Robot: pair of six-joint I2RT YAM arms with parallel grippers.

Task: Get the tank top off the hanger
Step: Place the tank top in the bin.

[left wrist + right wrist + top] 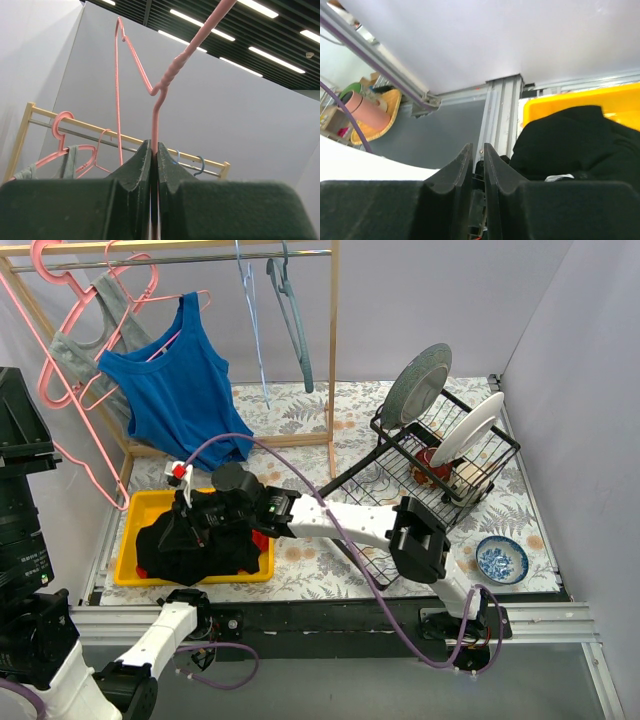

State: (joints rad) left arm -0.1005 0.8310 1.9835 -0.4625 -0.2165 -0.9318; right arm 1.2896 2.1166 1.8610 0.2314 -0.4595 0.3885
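Note:
My left gripper point(154, 145) points up and is shut on the thin wire of a bare pink hanger point(155, 107). I cannot make this gripper out in the top view. A black garment point(200, 545) with a white label lies heaped in the yellow bin point(140, 502). It also shows in the right wrist view point(570, 140). My right gripper point(185, 520) hovers over the bin's left part. In its own view, the right gripper point(478, 147) has its jaws almost together with nothing between them. A blue tank top point(180, 390) and a grey tank top point(85, 350) hang on the rack.
The wooden clothes rack point(332, 360) stands at the back left with two blue-grey hangers on its rail. A black dish rack point(445, 455) with plates stands at the right. A blue bowl point(500, 560) sits in front of it. My right arm stretches across the table's middle.

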